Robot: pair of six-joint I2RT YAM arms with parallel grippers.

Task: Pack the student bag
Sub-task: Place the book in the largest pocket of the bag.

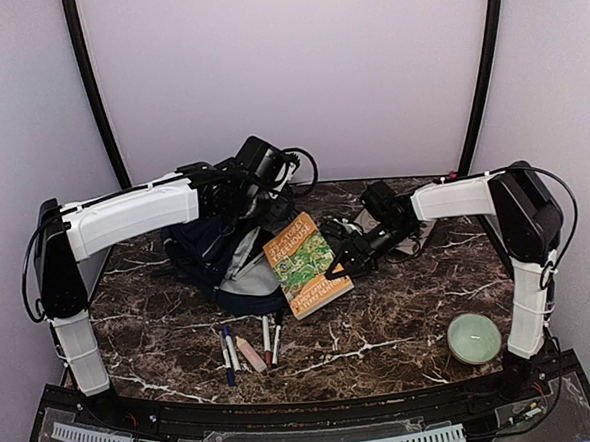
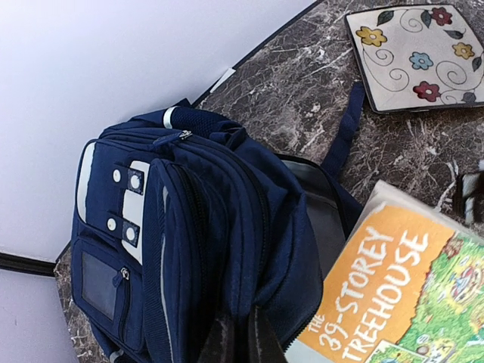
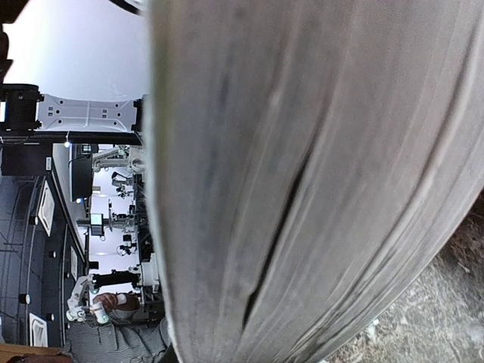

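Student bag (image 2: 204,227) directly under L end effector (image 2: 238,334), fabric btw fingers (image 2: 218,345)

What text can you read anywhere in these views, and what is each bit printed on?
"39-STOREY TREEHOUSE", with a small "THE" before it: orange cover of the book, left wrist view.
The book's title in the top view: too small to read.
Student bag: no readable text on its white patch or clear pocket.
Plate: flower pattern only, no words.
Pens: any print is too small to read.
Right wrist view: nothing readable.
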